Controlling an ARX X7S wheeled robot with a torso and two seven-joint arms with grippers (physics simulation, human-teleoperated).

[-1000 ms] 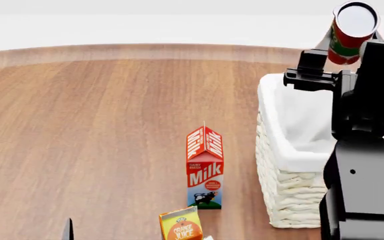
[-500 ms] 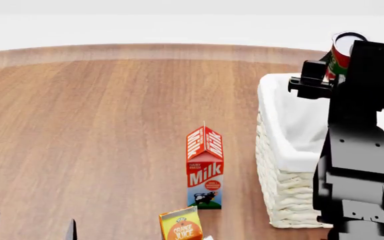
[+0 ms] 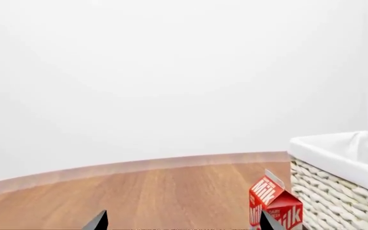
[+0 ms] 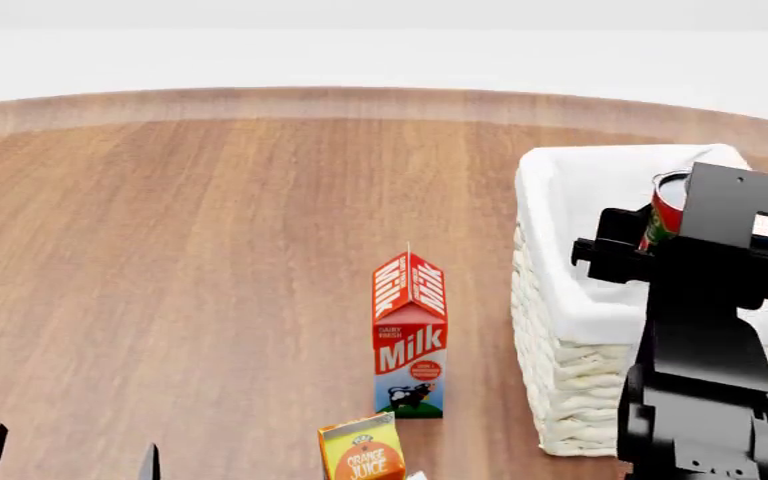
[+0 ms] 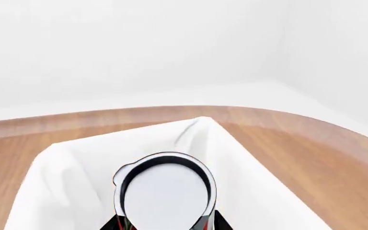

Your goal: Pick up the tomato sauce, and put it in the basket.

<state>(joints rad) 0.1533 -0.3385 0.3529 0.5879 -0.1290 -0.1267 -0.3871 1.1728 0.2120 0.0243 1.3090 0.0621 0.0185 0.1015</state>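
Head view: cylindrical tomato sauce (image 4: 666, 212), woven basket (image 4: 574, 370)

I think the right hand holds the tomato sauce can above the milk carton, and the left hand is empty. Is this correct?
Not quite. The right hand holds the tomato sauce can above the basket, not the milk carton, as the head view shows. The left hand is indeed empty.

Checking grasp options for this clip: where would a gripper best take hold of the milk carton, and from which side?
Grip the milk carton across its flat side walls below the gabled top. It stands upright, so come in level from the open left; the orange juice carton crowds its front and the basket its right.
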